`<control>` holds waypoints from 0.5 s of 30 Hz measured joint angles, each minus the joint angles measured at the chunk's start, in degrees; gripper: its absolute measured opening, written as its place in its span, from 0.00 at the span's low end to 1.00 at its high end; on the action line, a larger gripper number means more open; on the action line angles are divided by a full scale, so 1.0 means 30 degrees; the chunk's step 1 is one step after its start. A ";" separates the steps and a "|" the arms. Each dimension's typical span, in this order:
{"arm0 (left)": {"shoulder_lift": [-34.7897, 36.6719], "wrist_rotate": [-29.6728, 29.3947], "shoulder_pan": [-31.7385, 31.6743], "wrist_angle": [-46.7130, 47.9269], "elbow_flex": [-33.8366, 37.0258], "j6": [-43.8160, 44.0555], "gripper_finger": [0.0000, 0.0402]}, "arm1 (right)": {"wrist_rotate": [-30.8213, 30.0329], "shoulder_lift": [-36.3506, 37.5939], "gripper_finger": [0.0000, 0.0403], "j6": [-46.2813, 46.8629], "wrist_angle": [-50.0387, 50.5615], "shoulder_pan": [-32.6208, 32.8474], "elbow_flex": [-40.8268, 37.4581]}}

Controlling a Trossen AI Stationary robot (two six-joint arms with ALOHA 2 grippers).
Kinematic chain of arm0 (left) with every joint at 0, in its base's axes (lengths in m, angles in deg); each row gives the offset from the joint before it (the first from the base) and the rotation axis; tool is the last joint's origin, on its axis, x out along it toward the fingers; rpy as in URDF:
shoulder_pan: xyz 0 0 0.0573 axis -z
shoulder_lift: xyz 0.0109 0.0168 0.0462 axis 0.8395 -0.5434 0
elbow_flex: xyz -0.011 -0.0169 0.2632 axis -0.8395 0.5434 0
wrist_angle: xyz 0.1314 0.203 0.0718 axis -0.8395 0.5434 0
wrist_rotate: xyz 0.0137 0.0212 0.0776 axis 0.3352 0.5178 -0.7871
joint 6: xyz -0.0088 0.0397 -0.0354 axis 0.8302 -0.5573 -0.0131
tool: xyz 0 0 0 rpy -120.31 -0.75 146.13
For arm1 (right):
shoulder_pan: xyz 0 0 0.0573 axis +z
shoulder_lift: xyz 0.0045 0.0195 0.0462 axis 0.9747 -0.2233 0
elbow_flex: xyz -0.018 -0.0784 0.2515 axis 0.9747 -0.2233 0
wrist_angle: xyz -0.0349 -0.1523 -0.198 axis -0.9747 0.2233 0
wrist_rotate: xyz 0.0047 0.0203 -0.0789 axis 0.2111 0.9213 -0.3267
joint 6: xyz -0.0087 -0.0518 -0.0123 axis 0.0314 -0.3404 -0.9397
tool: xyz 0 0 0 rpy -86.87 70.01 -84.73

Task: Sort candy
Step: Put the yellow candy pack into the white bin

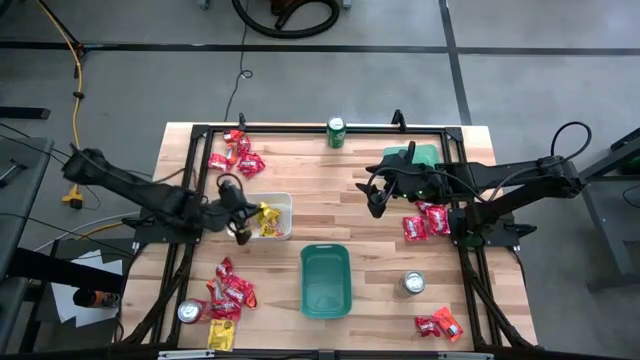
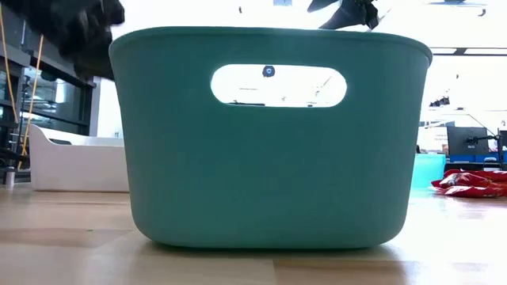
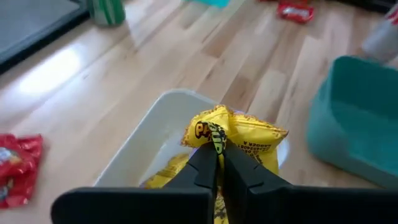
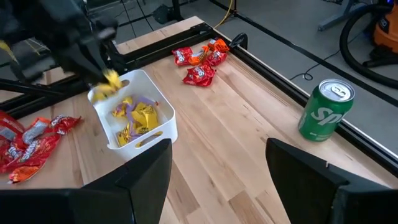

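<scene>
The left gripper [image 3: 219,163] pinches 1 yellow candy packet [image 3: 239,134] above the white tray [image 1: 283,203] holding yellows, apparently to drop it there; the right gripper [image 4: 217,171] waits with fingers spread.

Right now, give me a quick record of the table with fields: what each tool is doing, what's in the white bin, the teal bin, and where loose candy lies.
left tool: shut on a yellow candy packet, above the white bin
right tool: open, holding nothing, over the table's far right part
white bin contents: yellow packets
teal bin: looks empty, near centre front
loose red candy: piles at far left, near left, right middle and near right
cans: green can at far edge, silver can right of the teal bin
</scene>
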 joint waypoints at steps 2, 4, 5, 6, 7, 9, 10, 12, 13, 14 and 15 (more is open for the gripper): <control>-0.0522 0.0351 -0.0440 -0.0609 0.0408 -0.0009 0.02 | 0.0000 0.0000 0.64 0.0235 -0.0006 0.0000 0.0003; -0.0982 0.0691 -0.0937 -0.0731 0.0371 -0.0020 0.05 | 0.0000 0.0000 0.64 0.0423 -0.0006 0.0000 0.0004; -0.1150 0.1042 -0.1201 -0.0732 0.0285 -0.0218 0.07 | 0.0000 0.0000 0.64 0.0423 -0.0006 0.0000 0.0004; -0.1271 0.1569 -0.1500 -0.0732 0.0151 -0.0497 0.09 | 0.0000 0.0000 0.64 0.0427 -0.0006 0.0000 0.0004; -0.1364 0.2183 -0.1834 -0.0717 -0.0004 -0.0610 0.12 | 0.0000 0.0000 0.64 0.0431 -0.0006 0.0000 -0.0001; -0.1550 0.3306 -0.2513 -0.0290 -0.0326 -0.0650 0.18 | 0.0000 0.0000 0.64 0.0431 -0.0006 0.0000 0.0004; -0.1582 0.3697 -0.2828 0.0163 -0.0489 -0.0651 0.21 | 0.0000 0.0000 0.64 0.0431 -0.0006 0.0000 0.0004; -0.1572 0.4034 -0.3315 0.1014 -0.0904 -0.0659 0.28 | 0.0000 0.0000 0.64 0.0437 -0.0006 0.0000 0.0001; -0.1564 0.4054 -0.3514 0.1342 -0.1168 -0.0658 0.31 | 0.0000 0.0000 0.64 0.0431 -0.0006 0.0000 0.0004; -0.1537 0.4108 -0.3688 0.1730 -0.1439 -0.0665 0.34 | 0.0000 0.0000 0.64 0.0431 -0.0006 0.0000 -0.0001; -0.1492 0.4189 -0.3819 0.2183 -0.1714 -0.0676 0.37 | 0.0000 0.0000 0.64 0.0431 -0.0012 0.0000 0.0001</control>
